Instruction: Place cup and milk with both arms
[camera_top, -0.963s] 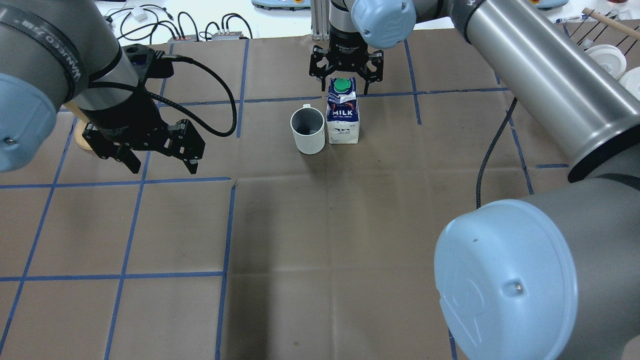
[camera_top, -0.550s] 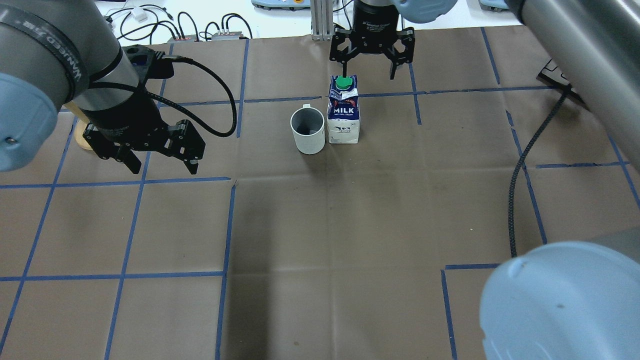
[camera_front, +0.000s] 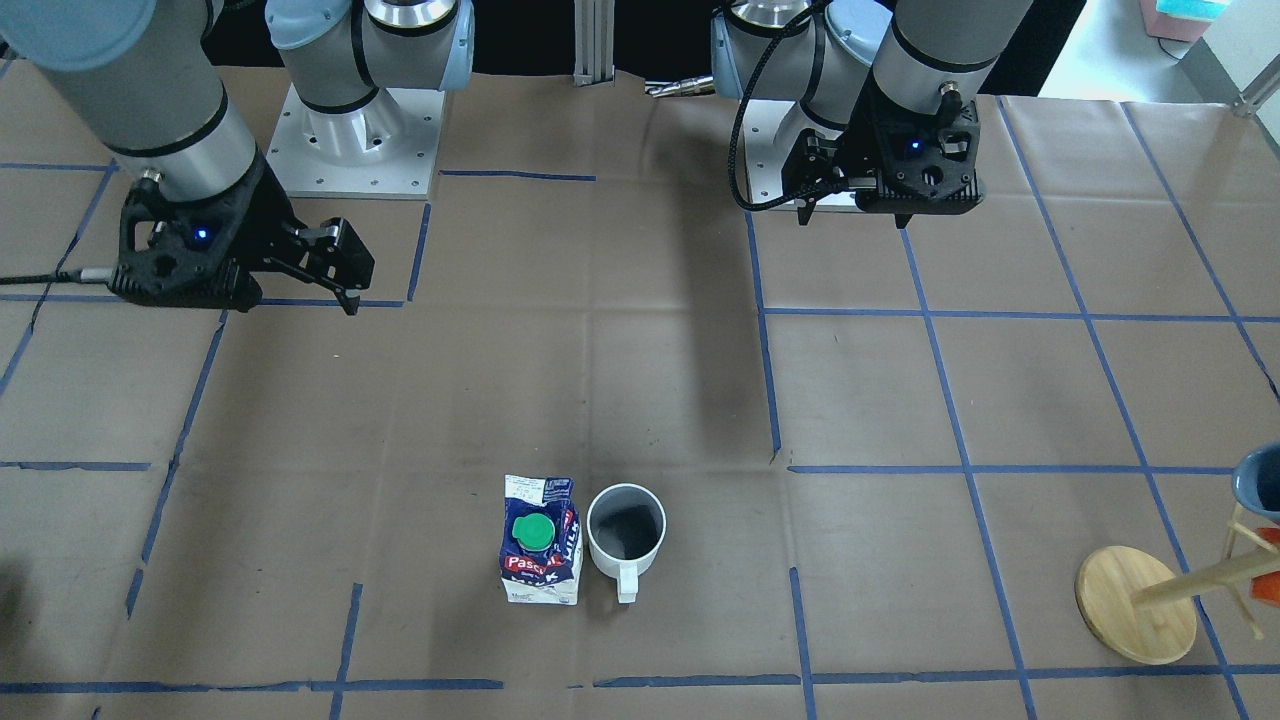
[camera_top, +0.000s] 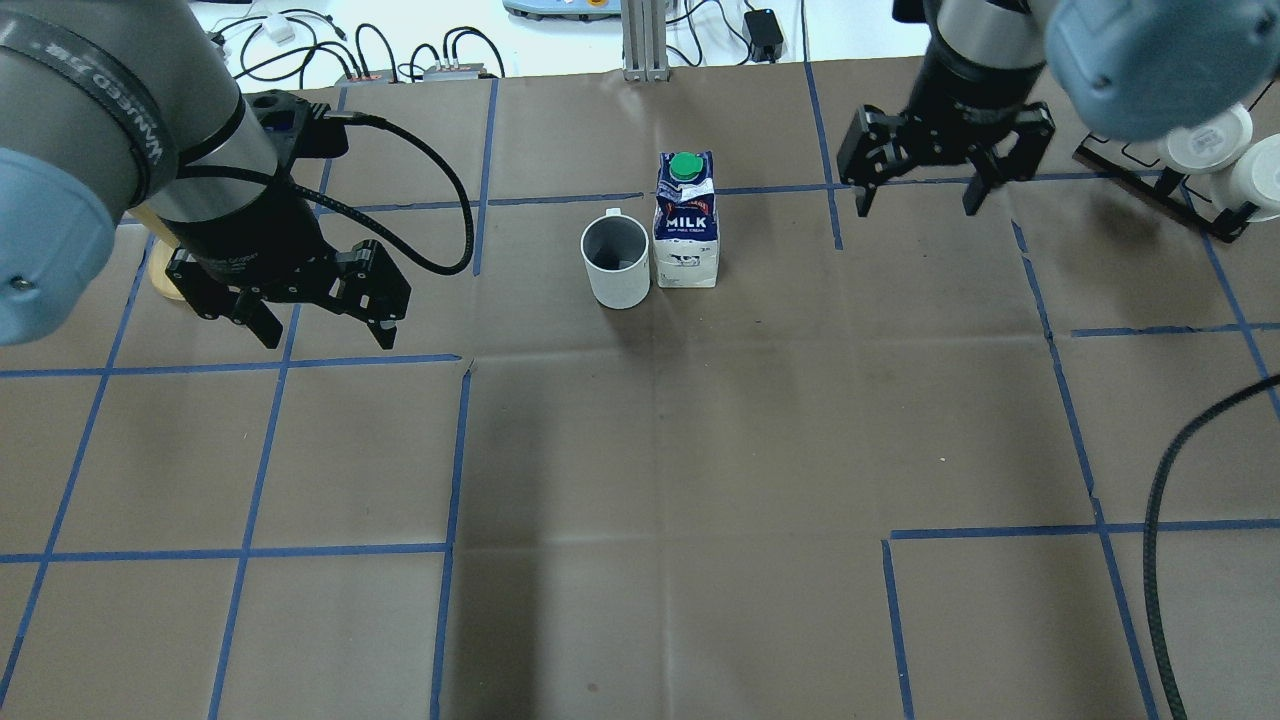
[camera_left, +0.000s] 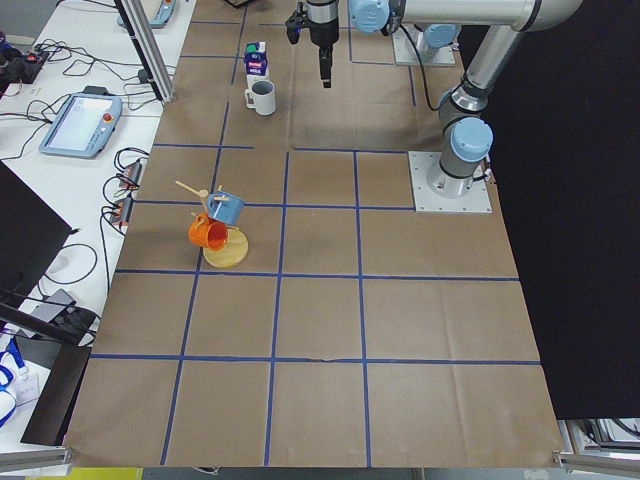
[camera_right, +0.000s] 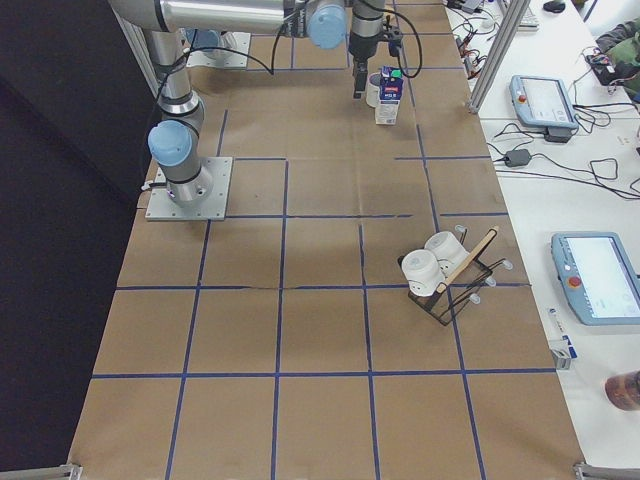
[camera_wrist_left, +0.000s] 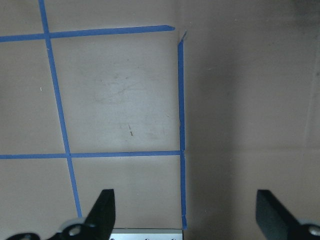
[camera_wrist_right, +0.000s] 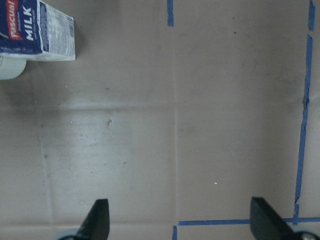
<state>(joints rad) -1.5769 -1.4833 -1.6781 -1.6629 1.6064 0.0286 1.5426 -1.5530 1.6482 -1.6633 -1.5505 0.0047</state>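
Observation:
The white cup (camera_top: 615, 262) stands upright on the brown table, handle toward the far side, with the milk carton (camera_top: 686, 225) upright right beside it. In the front-facing view the cup (camera_front: 627, 530) is right of the milk (camera_front: 540, 545). My left gripper (camera_top: 325, 335) is open and empty, well to the left of the cup. My right gripper (camera_top: 916, 205) is open and empty, to the right of the milk. The right wrist view shows open fingers (camera_wrist_right: 97, 220) over bare table, with the milk (camera_wrist_right: 40, 30) at the top left. The left wrist view shows only taped table.
A wooden mug tree (camera_front: 1135, 605) with a blue and an orange mug stands at the far left side of the table. A black rack with white cups (camera_top: 1210, 150) stands at the far right. An aluminium post (camera_top: 643, 40) and cables lie behind the table's far edge.
My right gripper has moved from just above the milk's cap away to the right, staying open. The milk and cup stand as before. The left arm has not moved.

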